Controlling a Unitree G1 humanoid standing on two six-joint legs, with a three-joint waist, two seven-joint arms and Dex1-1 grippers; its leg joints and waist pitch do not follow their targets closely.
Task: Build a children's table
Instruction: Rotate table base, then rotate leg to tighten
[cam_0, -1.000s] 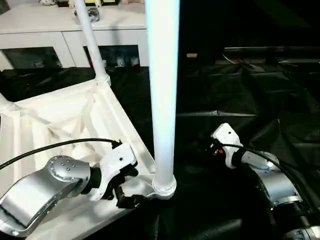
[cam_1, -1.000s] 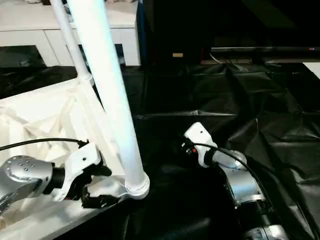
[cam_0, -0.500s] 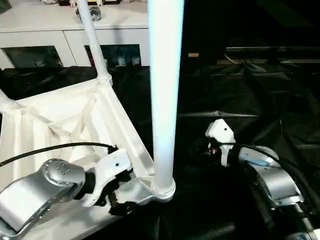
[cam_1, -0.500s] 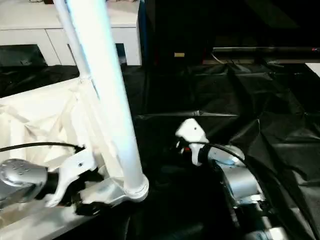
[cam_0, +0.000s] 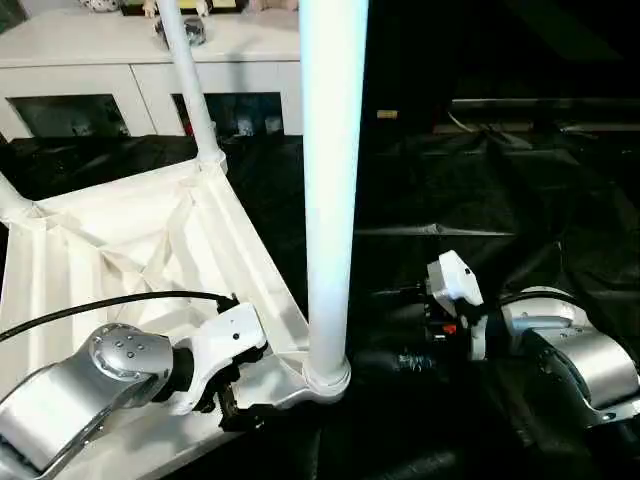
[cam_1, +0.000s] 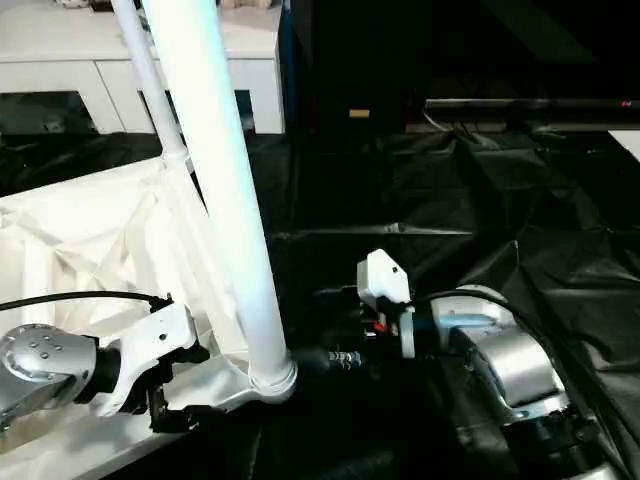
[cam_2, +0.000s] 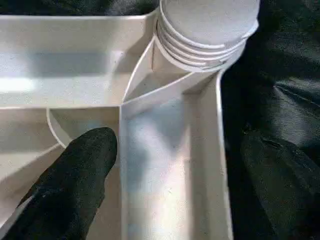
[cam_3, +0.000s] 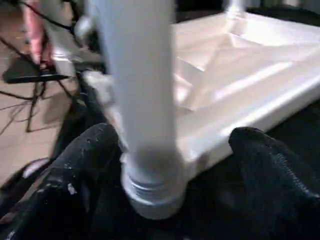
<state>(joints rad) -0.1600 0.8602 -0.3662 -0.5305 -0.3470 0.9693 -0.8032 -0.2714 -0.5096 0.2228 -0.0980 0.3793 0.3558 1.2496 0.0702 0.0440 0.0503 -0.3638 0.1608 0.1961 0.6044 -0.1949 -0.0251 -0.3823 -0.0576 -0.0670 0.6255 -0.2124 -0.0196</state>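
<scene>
The white tabletop (cam_0: 120, 250) lies upside down on the left, ribbed underside up. A thick white leg (cam_0: 328, 200) stands upright in its near right corner socket (cam_0: 325, 378). A second leg (cam_0: 190, 90) rises from the far corner, and a third (cam_0: 15, 205) shows at the left edge. My left gripper (cam_0: 235, 405) is open and straddles the tabletop's rim beside that socket, one finger (cam_2: 70, 185) inside and the other finger (cam_2: 280, 180) outside. My right gripper (cam_1: 335, 357) points at the leg's base, open, still off to the right of the leg.
A white cabinet (cam_0: 100, 60) with glass doors stands behind the tabletop. Crumpled black cloth (cam_0: 520, 200) covers the ground under and to the right of the work. A dark low shelf (cam_0: 540, 105) runs along the back right. Stand legs and cables (cam_3: 30, 75) lie beyond the leg.
My right arm has swung in toward the base of the near leg, and its gripper has opened wider. My left gripper has shifted slightly along the rim.
</scene>
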